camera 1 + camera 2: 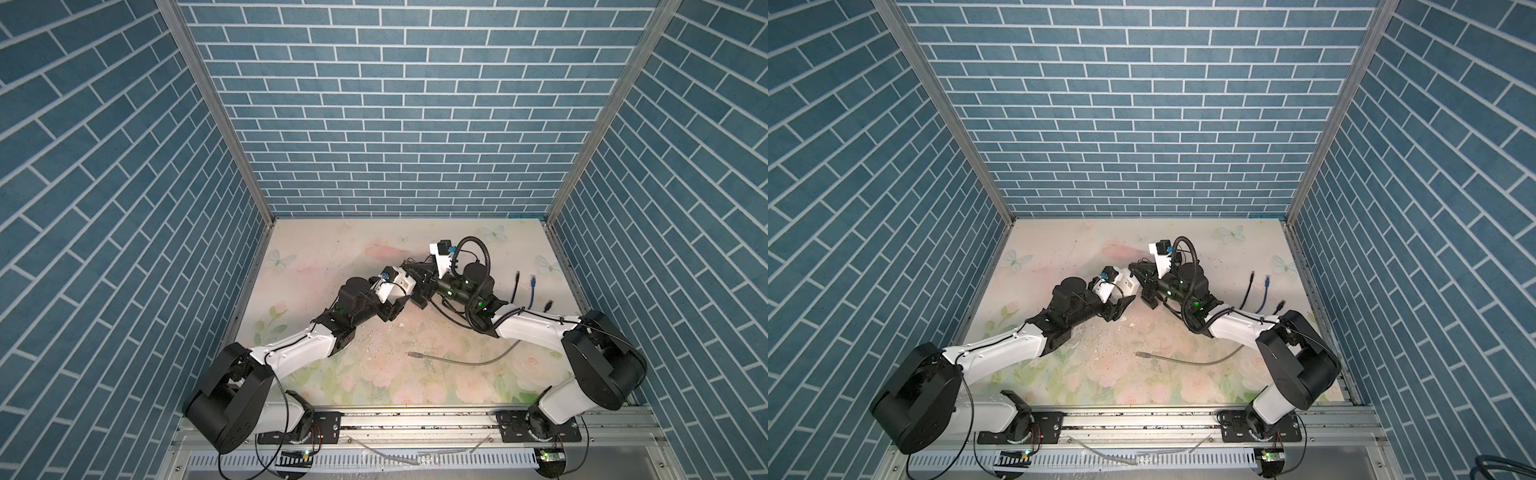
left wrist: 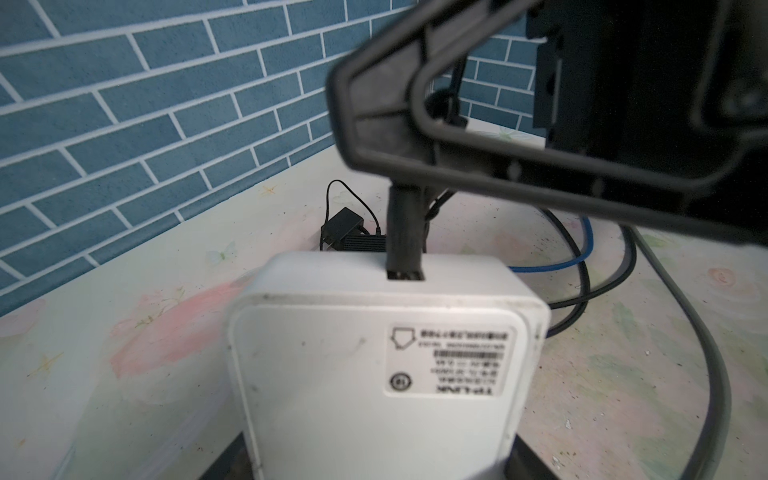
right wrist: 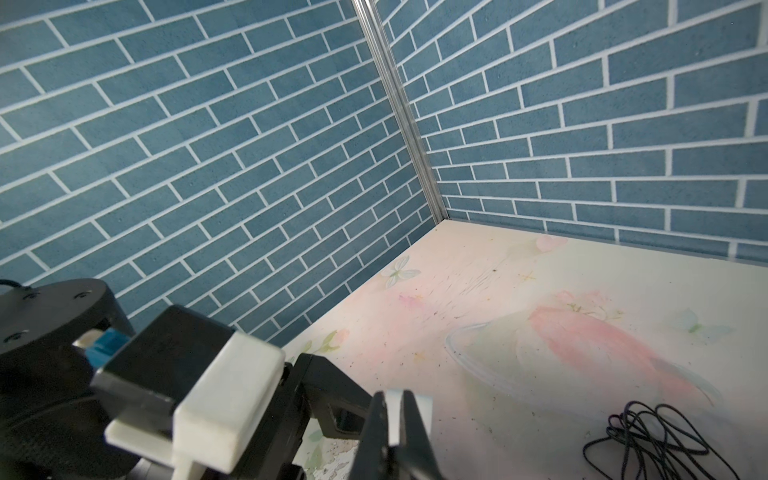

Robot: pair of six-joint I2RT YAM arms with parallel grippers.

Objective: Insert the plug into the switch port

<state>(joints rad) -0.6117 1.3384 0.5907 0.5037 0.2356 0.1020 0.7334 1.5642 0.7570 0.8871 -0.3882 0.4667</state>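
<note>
The floral tabletop (image 1: 332,266) lay under both pincers. The white TP-Link switch (image 2: 374,374) stood clamped between the fingers of the left pincer (image 1: 402,296). Its jaws were spread wide to span the body, the label face toward that wrist's camera and the far edge turned toward the right pincer (image 3: 395,419). That one was closed tight. In the left wrist view a black plug (image 2: 405,232) hung from its tips, the nose meeting the switch's far edge. Whether the plug had entered a port or only rested on the rim could not be told, since the ports were hidden. Beyond the switch from the left pincer lay a black power adapter (image 2: 343,224) and, off to one side, a blue cable (image 2: 548,264), both apart from the right pincer's tips.

Judged from this, the step in hand was seating the plug. Doing it well meant the left pincer bracing the switch rigid. The right needed to push straight along the plug's own axis, without twisting. If the nose skidded over the casing, it should ease off and line up again before pressing home.
</note>
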